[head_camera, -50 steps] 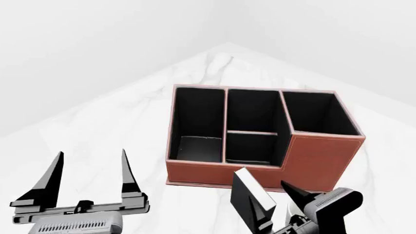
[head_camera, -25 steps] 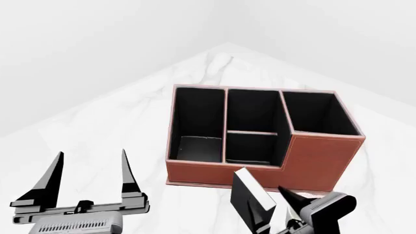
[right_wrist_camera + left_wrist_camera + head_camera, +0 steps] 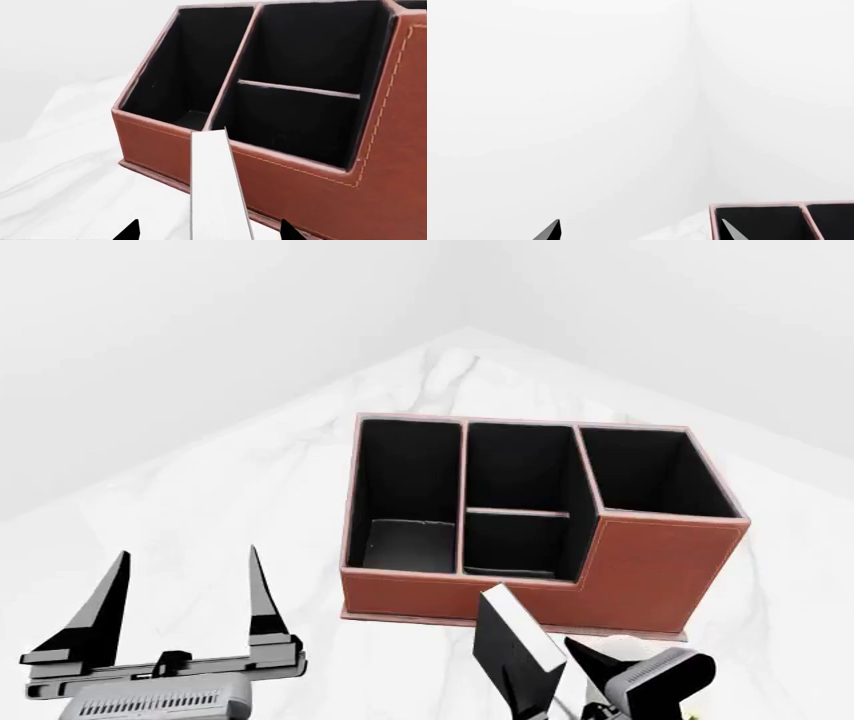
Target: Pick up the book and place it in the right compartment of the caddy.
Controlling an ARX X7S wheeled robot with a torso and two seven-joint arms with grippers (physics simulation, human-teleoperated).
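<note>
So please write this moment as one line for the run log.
right gripper: open around book | book: upright before caddy | right compartment: empty | left gripper: open, idle

The head view's bottom edge cuts off the lower part of the book (image 3: 514, 655) and most of the right pincer (image 3: 587, 680) at five o'clock, so its grip cannot be judged. The book hides part of the caddy (image 3: 441, 595) front. The left wrist view shows only a caddy corner (image 3: 780, 220) and two fingertips (image 3: 550, 231).
</note>
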